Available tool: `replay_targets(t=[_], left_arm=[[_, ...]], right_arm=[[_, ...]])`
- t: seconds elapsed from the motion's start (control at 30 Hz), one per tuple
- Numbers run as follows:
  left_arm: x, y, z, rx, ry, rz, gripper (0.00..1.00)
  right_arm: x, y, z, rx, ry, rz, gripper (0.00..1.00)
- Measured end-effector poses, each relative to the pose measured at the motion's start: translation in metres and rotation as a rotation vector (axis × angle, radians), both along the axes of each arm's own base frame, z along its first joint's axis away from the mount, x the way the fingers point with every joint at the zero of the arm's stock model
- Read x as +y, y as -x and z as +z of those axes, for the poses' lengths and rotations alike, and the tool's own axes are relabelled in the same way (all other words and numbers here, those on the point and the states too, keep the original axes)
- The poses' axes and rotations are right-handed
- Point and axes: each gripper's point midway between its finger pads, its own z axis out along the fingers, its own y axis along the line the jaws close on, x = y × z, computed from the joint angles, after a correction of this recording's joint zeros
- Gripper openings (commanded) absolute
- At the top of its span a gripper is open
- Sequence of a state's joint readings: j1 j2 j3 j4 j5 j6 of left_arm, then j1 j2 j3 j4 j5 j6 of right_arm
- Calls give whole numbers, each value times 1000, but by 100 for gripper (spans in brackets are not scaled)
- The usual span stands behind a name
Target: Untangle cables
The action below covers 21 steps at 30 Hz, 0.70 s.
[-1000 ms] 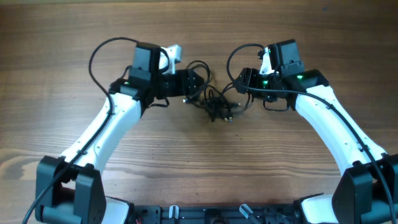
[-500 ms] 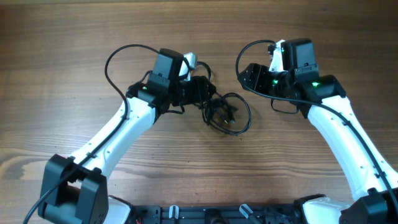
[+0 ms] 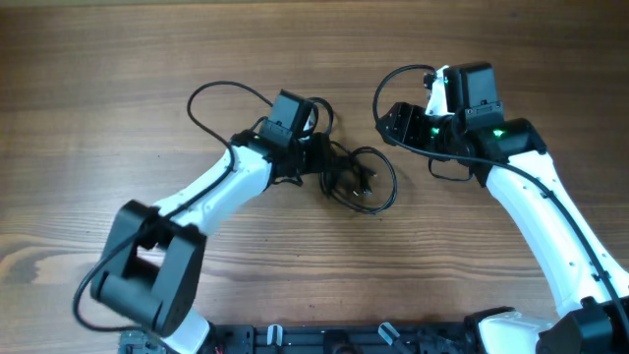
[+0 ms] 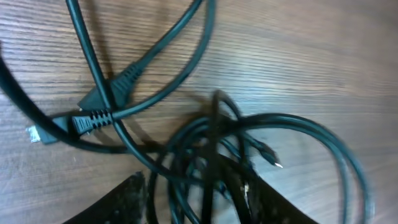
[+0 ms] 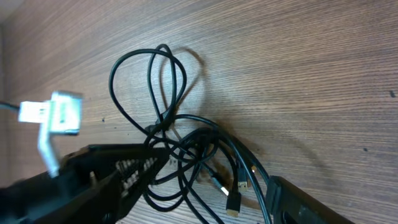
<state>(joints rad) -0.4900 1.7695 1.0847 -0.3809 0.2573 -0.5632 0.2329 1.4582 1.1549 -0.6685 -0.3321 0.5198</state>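
Observation:
The cables (image 3: 359,179) lie as a small black tangle on the wooden table, with one loop spread to the right and small plugs in the middle. My left gripper (image 3: 319,159) is at the tangle's left side. In the left wrist view several strands (image 4: 211,143) run between its fingers (image 4: 124,202), which are closing on them. My right gripper (image 3: 393,123) is open and empty, up and to the right of the tangle and apart from it. In its wrist view the cables (image 5: 186,149) and gold-tipped plugs lie ahead, with the left gripper (image 5: 124,168) reaching in from the left.
The wooden table (image 3: 147,59) extends all around. Each arm's own thicker black wire arcs over its wrist, on the left (image 3: 221,93) and on the right (image 3: 381,84). A black rail (image 3: 344,339) runs along the front edge.
My right gripper stayed open and rose a little. My left arm swung right toward the tangle. The cables spread into a wider loop on the right.

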Motion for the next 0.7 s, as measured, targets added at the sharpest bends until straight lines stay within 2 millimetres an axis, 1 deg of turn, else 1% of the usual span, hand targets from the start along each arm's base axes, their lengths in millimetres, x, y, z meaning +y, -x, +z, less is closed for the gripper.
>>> replay_targets(t=[0.03,0.1,0.13,0.17,0.27,0.37,0.43,0.5,0.6,0.7], left_arm=[[0,-1,-4,3,-5,-1,32],[-1,-3,-10,5,-8,1,24],[-1,-4,-10,-1,-6,1,13],[-2,-6,-9,-9,-1,3,5],[-6,-13,-4,-44,17,4,4],[-7,-17,-1,-61,27,5,4],[-5,-21,2,-67,37,12,4],[-2,-25,9,-80,58,21,4],[4,-33,35,-117,131,28,4],[9,-36,64,-147,216,20,4]], right_arm=[[0,0,0,0,0,0,77],[0,0,0,0,0,0,77],[0,0,0,0,0,0,77],[0,0,0,0,0,0,77],[0,0,0,0,0,0,76],[1,0,0,0,0,3,73],[5,2,0,1,-2,13,69],[11,4,0,0,-3,29,66],[23,6,3,-15,-19,63,62],[33,6,8,-37,-39,94,55]])
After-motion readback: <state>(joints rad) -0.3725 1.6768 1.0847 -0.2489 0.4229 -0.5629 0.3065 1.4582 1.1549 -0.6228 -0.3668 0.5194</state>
